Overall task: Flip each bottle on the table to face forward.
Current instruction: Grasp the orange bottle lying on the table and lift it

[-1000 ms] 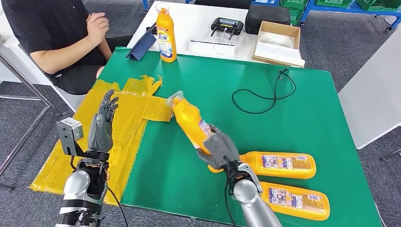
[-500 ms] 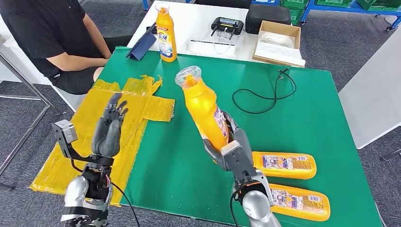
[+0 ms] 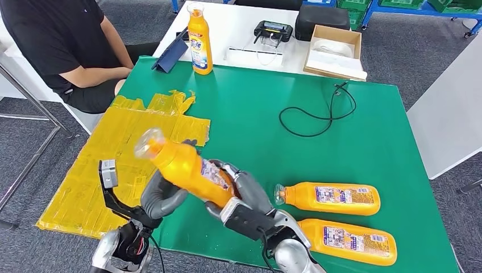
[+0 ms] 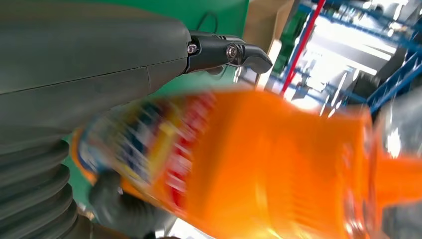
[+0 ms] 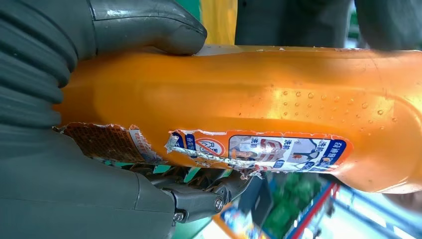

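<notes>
fingers of the right hand grasp the raised orange bottle.

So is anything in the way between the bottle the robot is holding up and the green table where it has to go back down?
Nothing visible blocks it. The held bottle sits between the right hand and left hand, above a bare patch of green table. The two lying bottles are off to the robot's right, and the black cable is farther away.
</notes>
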Available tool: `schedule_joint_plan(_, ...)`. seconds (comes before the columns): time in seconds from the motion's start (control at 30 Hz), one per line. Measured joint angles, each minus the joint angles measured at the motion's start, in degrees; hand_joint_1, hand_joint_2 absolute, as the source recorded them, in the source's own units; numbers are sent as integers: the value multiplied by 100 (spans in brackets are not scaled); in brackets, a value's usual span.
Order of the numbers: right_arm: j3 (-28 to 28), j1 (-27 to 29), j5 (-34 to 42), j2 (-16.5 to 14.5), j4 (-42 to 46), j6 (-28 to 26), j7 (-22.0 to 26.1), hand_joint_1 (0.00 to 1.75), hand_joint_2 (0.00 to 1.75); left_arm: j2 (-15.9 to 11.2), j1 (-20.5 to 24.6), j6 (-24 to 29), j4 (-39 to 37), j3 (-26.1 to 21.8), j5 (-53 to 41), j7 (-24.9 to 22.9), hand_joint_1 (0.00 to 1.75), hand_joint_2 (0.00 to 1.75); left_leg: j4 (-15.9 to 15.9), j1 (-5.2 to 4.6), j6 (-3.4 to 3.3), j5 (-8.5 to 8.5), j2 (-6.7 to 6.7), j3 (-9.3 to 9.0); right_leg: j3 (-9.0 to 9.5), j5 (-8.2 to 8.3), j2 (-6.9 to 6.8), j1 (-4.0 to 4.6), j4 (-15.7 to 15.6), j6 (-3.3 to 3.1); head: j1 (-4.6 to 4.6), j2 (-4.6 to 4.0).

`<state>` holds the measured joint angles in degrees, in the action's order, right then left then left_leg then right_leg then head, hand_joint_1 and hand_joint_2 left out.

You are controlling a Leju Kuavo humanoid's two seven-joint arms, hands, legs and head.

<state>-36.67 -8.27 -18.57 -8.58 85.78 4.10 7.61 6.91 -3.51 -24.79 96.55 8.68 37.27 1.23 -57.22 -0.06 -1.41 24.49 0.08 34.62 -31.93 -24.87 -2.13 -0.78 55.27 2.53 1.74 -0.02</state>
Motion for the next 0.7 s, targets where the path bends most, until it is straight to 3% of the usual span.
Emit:
schedule_joint_plan(0.27, -382, -237, 105, 123, -267, 144, -39, 175, 175, -180, -115, -74, 28, 245, 406, -84, 1, 175, 0, 0, 0, 0, 0, 0, 1, 0, 0, 0, 0, 0, 1, 0)
schedule_joint_plan(0.4, -526, -340, 123, 163, -362, 184, -46, 175, 175, -230, -138, -99, 71, 296, 300, 30, 73, 175, 0, 0, 0, 0, 0, 0, 0, 0, 0, 0, 0, 0, 0, 0)
schedule_joint_plan(0.47, -579, -377, 126, 175, -401, 186, -46, 175, 175, -242, -140, -79, 101, 300, 183, 102, 73, 175, 0, 0, 0, 0, 0, 0, 0, 0, 0, 0, 0, 0, 0, 0)
schedule_joint_plan(0.6, -631, -408, 126, 179, -450, 186, -46, 175, 175, -259, -143, -38, 122, 299, 99, 154, 175, 175, 0, 0, 0, 0, 0, 0, 0, 0, 0, 0, 0, 0, 0, 0)
schedule_joint_plan(0.7, -652, -419, 127, 180, -481, 186, -46, 175, 175, -261, -146, -28, 137, 298, -1, 233, 175, 175, 0, 0, 0, 0, 0, 0, 0, 0, 0, 0, 0, 0, 0, 0)
